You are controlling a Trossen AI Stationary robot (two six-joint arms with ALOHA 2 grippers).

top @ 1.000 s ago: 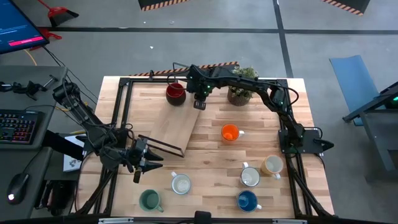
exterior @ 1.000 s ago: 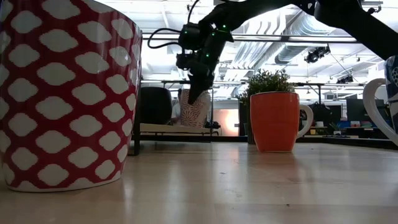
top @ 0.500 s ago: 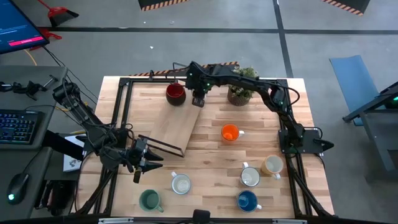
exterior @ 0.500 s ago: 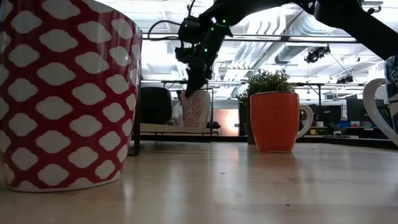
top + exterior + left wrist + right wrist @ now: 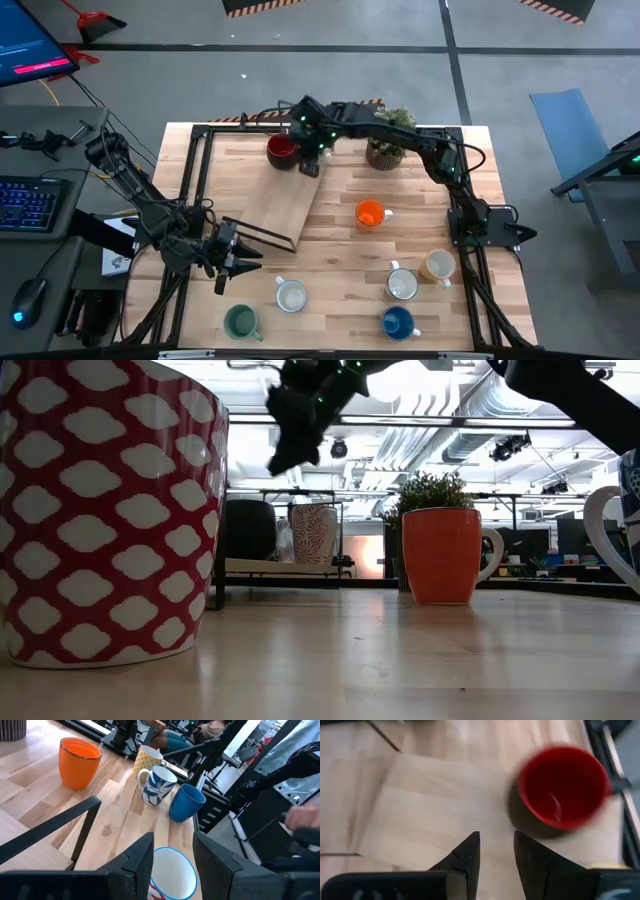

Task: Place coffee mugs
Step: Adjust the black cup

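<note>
Right end effector (image 5: 311, 163), spread and empty, raised just beside the dark red mug (image 5: 281, 150) near the potted plant (image 5: 386, 148), nearer than the left arm's.

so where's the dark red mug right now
In the high view the dark red mug stands at the table's far edge, left of centre, on the light wooden board. The right end effector hangs open just beside it, the potted plant farther right.

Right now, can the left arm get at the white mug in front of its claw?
Probably yes. The left claw is open, and the white mug stands close by on bare table with nothing between them.
</note>
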